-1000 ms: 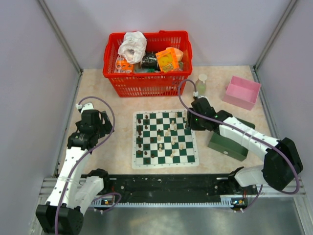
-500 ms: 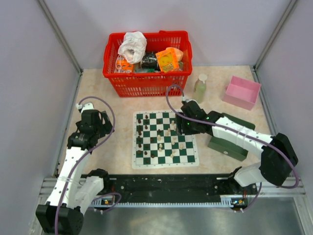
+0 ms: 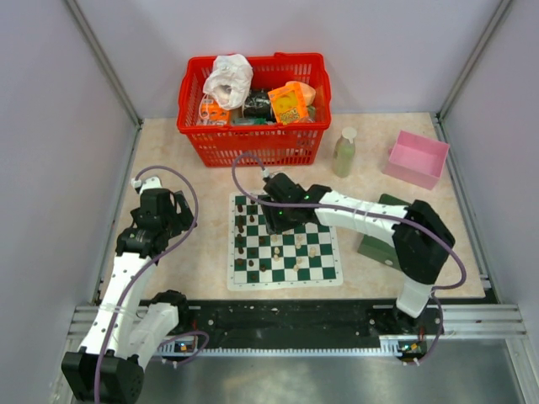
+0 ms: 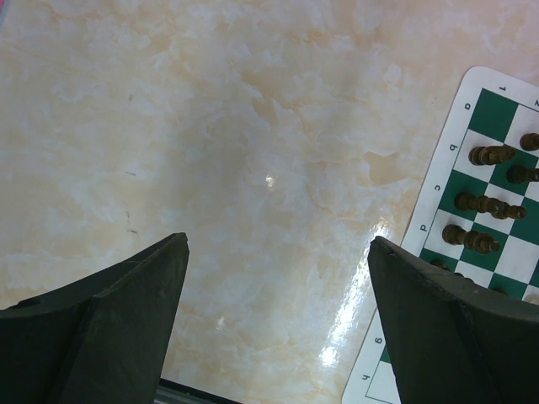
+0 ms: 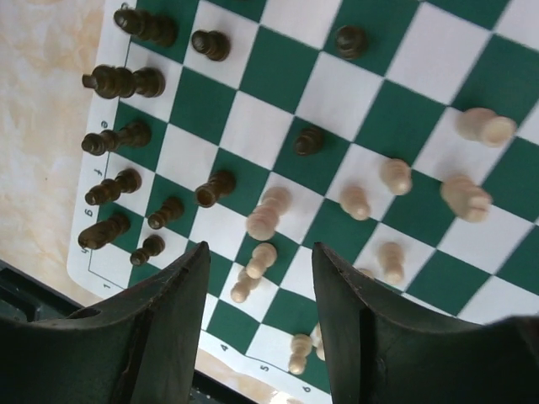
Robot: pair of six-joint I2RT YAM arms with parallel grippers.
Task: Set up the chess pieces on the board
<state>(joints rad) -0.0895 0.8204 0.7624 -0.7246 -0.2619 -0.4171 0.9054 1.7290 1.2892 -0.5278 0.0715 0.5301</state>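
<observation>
Right arm has swung across in the last second, from the board's far right edge to over its left-centre squares. Left arm unchanged.

Right gripper (image 3: 278,217) hangs above the board (image 3: 283,284). Jaws part-open, nothing held. In the wrist view (image 5: 259,252) a small cream piece (image 5: 263,255) sits in line with the gap, a second just beside it nearer the camera. Contact with either: cannot tell, probably none.

Left gripper (image 3: 160,206) is parked over bare tabletop, well left of the mat. Jaws wide apart and empty (image 4: 278,244); only the board's left edge (image 4: 424,227) shows in its view.

Dark pieces (image 3: 242,236) mostly fill the two left files (image 5: 114,82), with a few strays further in. Cream pieces (image 3: 299,240) stand scattered mid-board (image 5: 354,202), not yet in rows. Setup looks roughly half done.

Likely step: take one cream stray and carry it to the right-hand files.

How to do it well:
- Centre the gap on one piece only; neighbours stand close, and the fingers are broad against these squares.
- Come straight down, no sideways drift, or a finger sweeps the piece beside it.
- Close low on the body, not the head; these figurines look prone to tipping or squirting out.
- Lift well clear before crossing, since the path runs over other cream pieces.
- Set down square-centred and open before rising.
</observation>
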